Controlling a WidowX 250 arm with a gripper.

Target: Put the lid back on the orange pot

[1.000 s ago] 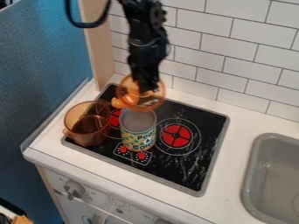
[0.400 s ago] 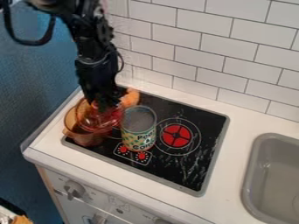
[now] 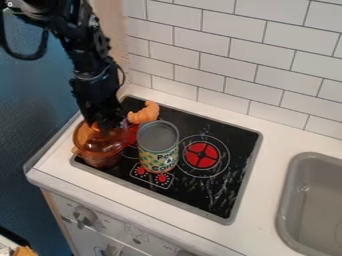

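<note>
Orange see-through lid, at the mouth of the orange pot; likely light, stiff, slippery, best held at top centre; black gripper at lid, spread or pinching: cannot tell.

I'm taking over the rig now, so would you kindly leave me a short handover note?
Gripper: down at the mouth of the orange pot; its hold on the lid is unclear.
Things: pot on the left part of the cooktop, beside the tin can; toy croissant behind the can.
Done: transparent lid is at the pot's mouth; seating can't be confirmed.
Left: probably settle the lid, then release and back away.
</note>
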